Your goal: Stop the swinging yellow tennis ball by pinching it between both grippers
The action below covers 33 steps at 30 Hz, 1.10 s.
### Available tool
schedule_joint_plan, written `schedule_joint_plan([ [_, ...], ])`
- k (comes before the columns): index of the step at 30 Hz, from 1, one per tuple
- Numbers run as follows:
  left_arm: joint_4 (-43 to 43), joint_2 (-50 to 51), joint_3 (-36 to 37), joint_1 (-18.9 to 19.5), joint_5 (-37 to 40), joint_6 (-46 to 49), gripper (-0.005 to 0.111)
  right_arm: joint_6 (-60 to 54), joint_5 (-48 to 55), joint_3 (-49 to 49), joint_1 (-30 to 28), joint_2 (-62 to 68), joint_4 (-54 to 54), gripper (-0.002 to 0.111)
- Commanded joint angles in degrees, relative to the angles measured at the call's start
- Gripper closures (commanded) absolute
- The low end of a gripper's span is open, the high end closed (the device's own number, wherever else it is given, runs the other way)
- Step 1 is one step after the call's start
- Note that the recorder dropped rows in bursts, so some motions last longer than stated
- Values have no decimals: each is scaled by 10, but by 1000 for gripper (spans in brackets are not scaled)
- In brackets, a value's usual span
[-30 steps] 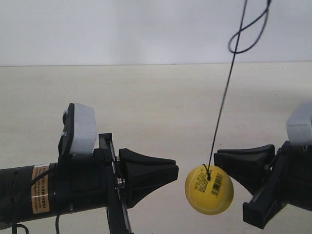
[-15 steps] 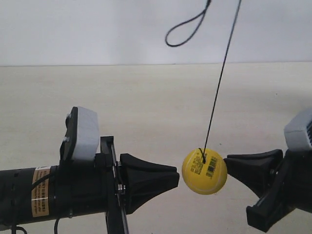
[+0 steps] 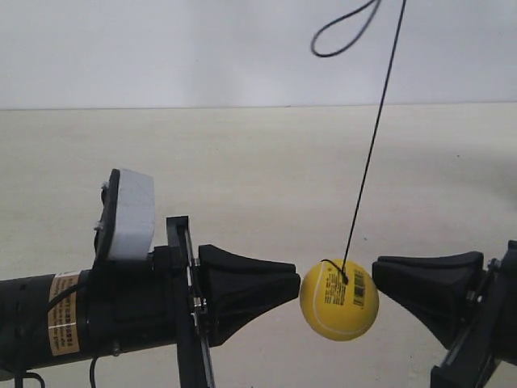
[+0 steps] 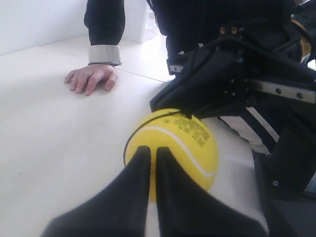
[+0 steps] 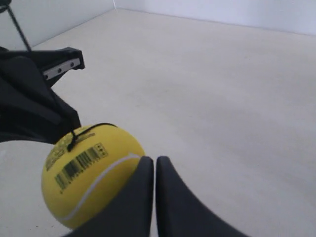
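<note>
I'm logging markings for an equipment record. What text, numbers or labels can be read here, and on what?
Nothing legible enough to quote.
Barcode sticker on the yellow tennis ball: bars and fine print, too blurred to read.
Orange label on the arm at the exterior view's left: too small to read.
Yellowish label on the right arm, left wrist view: blurred.

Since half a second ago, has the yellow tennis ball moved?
Yes. The yellow tennis ball now hangs lower, farther below the table's far edge, with hardly any sideways shift.
</note>
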Motion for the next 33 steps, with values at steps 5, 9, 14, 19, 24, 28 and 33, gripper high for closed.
schedule_joint_plan([
  [5, -6, 2, -3, -1, -9, -4, 102, -11, -52, 4, 1, 39, -15, 108],
  [9, -6, 2, -3, -1, -5, -4, 102, -11, -52, 4, 1, 39, -16, 108],
  [14, -6, 2, -3, -1, 9, -2, 102, -18, -52, 4, 1, 39, -15, 108],
  [19, -6, 2, -3, -1, 42, -2, 102, -10, -70, 4, 1, 39, -29, 108],
  [24, -8, 2, -3, -1, 34, -2, 102, 9, -74, 4, 1, 39, -55, 108],
  [28, -8, 2, -3, -1, 34, -2, 102, 10, -74, 4, 1, 39, -56, 108],
  [33, -8, 2, -3, -1, 35, -4, 102, 12, -72, 4, 1, 39, -68, 108],
])
